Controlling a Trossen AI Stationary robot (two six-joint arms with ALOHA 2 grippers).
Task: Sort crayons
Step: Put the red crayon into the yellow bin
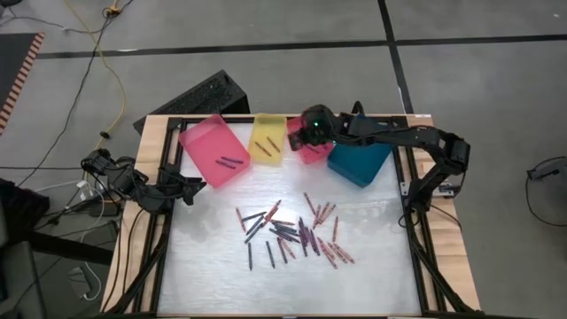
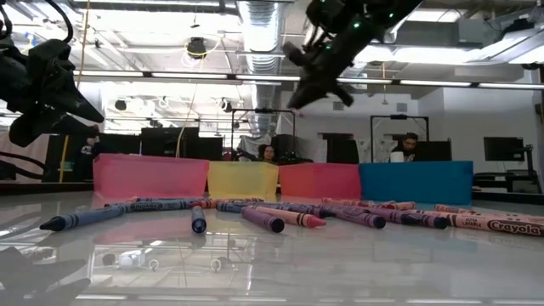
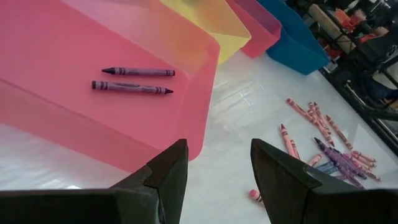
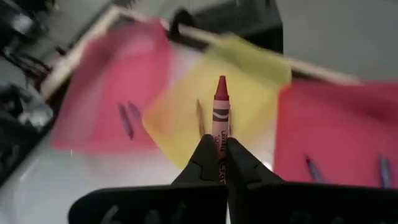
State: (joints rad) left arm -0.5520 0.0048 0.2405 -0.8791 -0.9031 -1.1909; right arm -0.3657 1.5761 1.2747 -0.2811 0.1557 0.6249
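Bench (image 1: 372, 275): glossy white, wood-framed.
Room: grey floor, open office behind.
Writing: "Crayola" on pink crayon (image 2: 503, 225), low view's lower right.
Crayons (image 1: 292, 233): scattered centre.
Right hand (image 4: 220, 167): clamps red crayon (image 4: 220, 109) above trays.
Left hand (image 3: 217, 171): open, beside pink tray (image 3: 56, 81).

Four trays: pink (image 1: 213, 149), yellow (image 1: 267, 139), red (image 1: 306, 147) and blue (image 1: 359, 160). Scattered crayons (image 1: 297, 232) in red, pink, purple and dark blue lie on a pale, glossy bench (image 1: 213, 266). Dark fingers (image 4: 239, 163) pinch a red crayon (image 4: 220, 112).
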